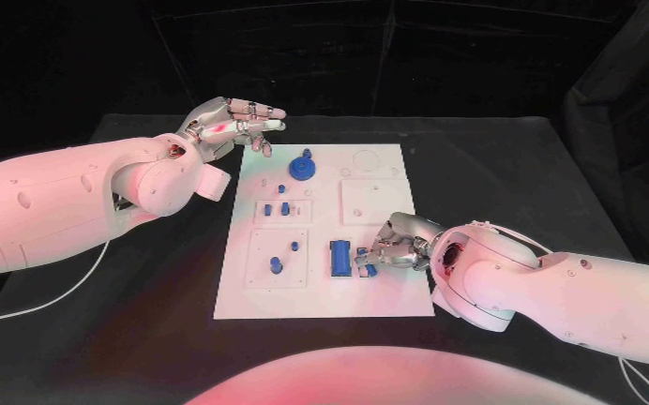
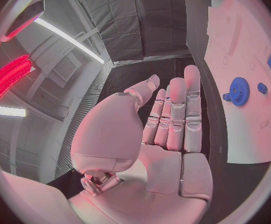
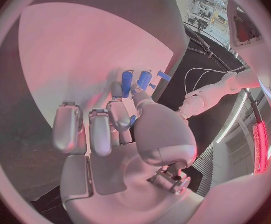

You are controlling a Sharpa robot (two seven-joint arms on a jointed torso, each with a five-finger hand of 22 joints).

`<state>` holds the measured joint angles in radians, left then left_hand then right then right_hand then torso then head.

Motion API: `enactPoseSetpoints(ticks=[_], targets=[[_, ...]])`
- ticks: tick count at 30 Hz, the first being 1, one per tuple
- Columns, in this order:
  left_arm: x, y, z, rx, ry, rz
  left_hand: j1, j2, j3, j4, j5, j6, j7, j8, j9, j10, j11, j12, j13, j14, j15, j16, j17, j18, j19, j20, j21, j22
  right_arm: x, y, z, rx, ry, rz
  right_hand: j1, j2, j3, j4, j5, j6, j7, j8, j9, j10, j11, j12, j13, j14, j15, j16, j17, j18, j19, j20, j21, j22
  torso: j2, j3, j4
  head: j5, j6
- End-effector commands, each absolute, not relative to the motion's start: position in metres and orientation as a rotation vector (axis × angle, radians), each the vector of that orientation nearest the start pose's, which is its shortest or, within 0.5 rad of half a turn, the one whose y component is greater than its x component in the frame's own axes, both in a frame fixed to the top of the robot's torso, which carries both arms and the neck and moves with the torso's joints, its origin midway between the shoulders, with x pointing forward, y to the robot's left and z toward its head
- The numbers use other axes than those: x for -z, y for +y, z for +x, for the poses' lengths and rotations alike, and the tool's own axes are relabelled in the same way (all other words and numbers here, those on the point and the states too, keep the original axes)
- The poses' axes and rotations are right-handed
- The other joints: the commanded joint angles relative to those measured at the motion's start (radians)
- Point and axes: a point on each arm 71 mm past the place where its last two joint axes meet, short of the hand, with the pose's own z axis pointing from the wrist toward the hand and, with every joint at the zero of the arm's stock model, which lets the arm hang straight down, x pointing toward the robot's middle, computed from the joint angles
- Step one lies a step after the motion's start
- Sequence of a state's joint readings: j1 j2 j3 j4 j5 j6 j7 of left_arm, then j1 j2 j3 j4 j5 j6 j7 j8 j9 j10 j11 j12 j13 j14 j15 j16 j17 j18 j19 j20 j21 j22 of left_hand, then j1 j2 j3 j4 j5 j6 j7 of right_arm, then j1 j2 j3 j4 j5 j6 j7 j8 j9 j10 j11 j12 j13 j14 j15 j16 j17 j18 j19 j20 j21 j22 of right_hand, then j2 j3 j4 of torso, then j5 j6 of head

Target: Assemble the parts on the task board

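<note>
Head view: the white rectangular task board (image 1: 324, 227) lies on the black desk (image 1: 514, 171). The left hand (image 1: 230, 127) hovers at the board's far left corner, fingers spread, holding nothing. The right hand (image 1: 397, 244) hovers over the board's near right edge, fingers (image 1: 368, 257) above a small blue part (image 1: 365, 269) beside a blue rectangular block (image 1: 339, 257).

Left wrist view: fingers straight, empty; a blue gear-shaped part (image 2: 239, 90) stands on the board.

Right wrist view: whether the fingers grip a small blue part cannot be told.

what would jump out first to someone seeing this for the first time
Probably the white task board in the middle of the black table, dotted with small blue parts, the largest a blue gear near its far end. Next, the two hands: the right hand hovers over the board's near right side, above a small blue part, while the left hand is raised, holding nothing, off the board's far left corner.
</note>
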<state>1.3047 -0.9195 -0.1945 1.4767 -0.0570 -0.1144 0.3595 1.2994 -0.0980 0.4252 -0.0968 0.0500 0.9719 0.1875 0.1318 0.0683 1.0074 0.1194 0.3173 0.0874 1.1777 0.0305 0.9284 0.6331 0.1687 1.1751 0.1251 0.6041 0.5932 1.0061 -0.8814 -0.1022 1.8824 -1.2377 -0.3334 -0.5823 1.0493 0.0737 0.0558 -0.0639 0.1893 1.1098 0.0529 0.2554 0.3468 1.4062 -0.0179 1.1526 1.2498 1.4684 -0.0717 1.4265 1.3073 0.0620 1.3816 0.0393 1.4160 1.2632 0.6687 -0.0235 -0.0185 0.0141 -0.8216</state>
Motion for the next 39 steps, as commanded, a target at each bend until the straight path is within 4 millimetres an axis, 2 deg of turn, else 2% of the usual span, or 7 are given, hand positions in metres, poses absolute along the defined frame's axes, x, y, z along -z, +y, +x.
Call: enactPoseSetpoints(ticks=[1,8,16,22,31,35,39], targets=[[0.1854,0.252,0.4893,1.535,1.601,-1.006,0.002,0.011,-0.006,0.0,-0.001,-0.004,0.004,0.005,-0.001,-0.008,0.001,0.004,-0.002,-0.005,0.0,-0.001,-0.002,0.014,-0.003,0.002,-0.005,-0.002,0.2673,-0.1468,0.3592,-0.606,2.158,0.23,-0.023,-0.003,-0.01,0.017,-0.012,0.004,0.005,0.004,0.002,0.009,0.002,-0.001,0.001,0.065,-0.006,0.002,0.075,0.004,0.004,-0.003,0.001,0.001,0.0,-0.0001,-0.0001,0.0,0.0],[0.1854,0.2521,0.4892,1.534,1.602,-1.007,0.002,0.011,-0.006,0.0,-0.001,-0.004,0.004,0.005,-0.001,-0.008,0.001,0.004,-0.002,-0.005,0.0,-0.001,-0.002,0.014,-0.003,0.002,-0.005,-0.002,0.2668,-0.1451,0.3585,-0.611,2.157,0.216,-0.086,-0.026,-0.107,0.099,-0.052,0.005,0.004,0.012,0.013,0.012,0.001,0.002,0.006,0.065,-0.006,0.002,0.077,0.004,0.005,-0.003,0.0,0.002,0.0,0.0004,-0.0004,0.0,0.0],[0.1854,0.2524,0.4891,1.534,1.602,-1.008,0.002,0.011,-0.006,0.0,-0.001,-0.004,0.004,0.005,-0.001,-0.008,0.001,0.004,-0.002,-0.005,0.0,-0.001,-0.002,0.014,-0.003,0.002,-0.005,-0.002,0.265,-0.1449,0.3564,-0.623,2.153,0.213,-0.089,0.008,-0.162,0.175,-0.052,0.018,-0.004,0.03,0.029,0.019,-0.005,0.011,0.015,0.067,-0.011,0.009,0.086,0.002,0.013,-0.007,0.006,0.014,0.0,0.0006,-0.0006,0.0,-0.001],[0.1855,0.2525,0.4892,1.534,1.602,-1.008,0.002,0.011,-0.006,0.0,-0.001,-0.004,0.004,0.005,-0.001,-0.008,0.001,0.004,-0.002,-0.005,0.0,-0.001,-0.002,0.014,-0.003,0.002,-0.005,-0.002,0.2642,-0.1469,0.3557,-0.62,2.149,0.213,-0.084,0.019,-0.183,0.203,-0.053,0.024,-0.008,0.038,0.036,0.026,-0.008,0.019,0.022,0.068,-0.014,0.012,0.09,0.0,0.018,-0.009,0.01,0.023,-0.001,0.0007,-0.0003,-0.001,0.0],[0.1856,0.2529,0.4895,1.532,1.602,-1.008,0.002,0.011,-0.006,-0.001,-0.001,-0.005,0.004,0.005,-0.001,-0.009,0.001,0.005,-0.002,-0.006,0.0,-0.001,-0.002,0.014,-0.003,0.002,-0.006,-0.002,0.2626,-0.1497,0.3539,-0.622,2.144,0.209,-0.067,0.024,-0.197,0.215,-0.046,0.028,-0.011,0.044,0.041,0.031,-0.011,0.025,0.028,0.069,-0.016,0.015,0.094,0.0,0.02,-0.011,0.012,0.027,0.0,0.0007,-0.0005,-0.002,0.003],[0.1857,0.2527,0.4897,1.532,1.603,-1.008,0.002,0.011,-0.006,-0.001,-0.001,-0.005,0.004,0.005,-0.001,-0.009,0.001,0.005,-0.002,-0.006,0.0,-0.001,-0.002,0.014,-0.003,0.002,-0.006,-0.002,0.2634,-0.1521,0.3534,-0.618,2.159,0.189,0.056,-0.002,-0.19,0.143,-0.023,0.019,-0.013,0.046,0.046,0.029,-0.013,0.019,0.026,0.068,-0.019,0.013,0.091,0.0,0.018,-0.014,0.01,0.025,-0.001,0.0004,-0.0008,-0.003,0.004],[0.1859,0.2529,0.4897,1.53,1.605,-1.01,0.002,0.011,-0.006,-0.001,-0.001,-0.005,0.004,0.005,-0.001,-0.009,0.001,0.005,-0.002,-0.006,0.0,-0.001,-0.002,0.014,-0.003,0.002,-0.006,-0.002,0.2638,-0.154,0.3518,-0.625,2.176,0.161,0.107,-0.014,-0.196,0.108,-0.056,0.012,-0.009,0.046,0.048,0.025,-0.011,0.01,0.021,0.067,-0.016,0.009,0.087,0.001,0.015,-0.013,0.007,0.021,0.0,-0.0001,0.0005,-0.003,0.004]])
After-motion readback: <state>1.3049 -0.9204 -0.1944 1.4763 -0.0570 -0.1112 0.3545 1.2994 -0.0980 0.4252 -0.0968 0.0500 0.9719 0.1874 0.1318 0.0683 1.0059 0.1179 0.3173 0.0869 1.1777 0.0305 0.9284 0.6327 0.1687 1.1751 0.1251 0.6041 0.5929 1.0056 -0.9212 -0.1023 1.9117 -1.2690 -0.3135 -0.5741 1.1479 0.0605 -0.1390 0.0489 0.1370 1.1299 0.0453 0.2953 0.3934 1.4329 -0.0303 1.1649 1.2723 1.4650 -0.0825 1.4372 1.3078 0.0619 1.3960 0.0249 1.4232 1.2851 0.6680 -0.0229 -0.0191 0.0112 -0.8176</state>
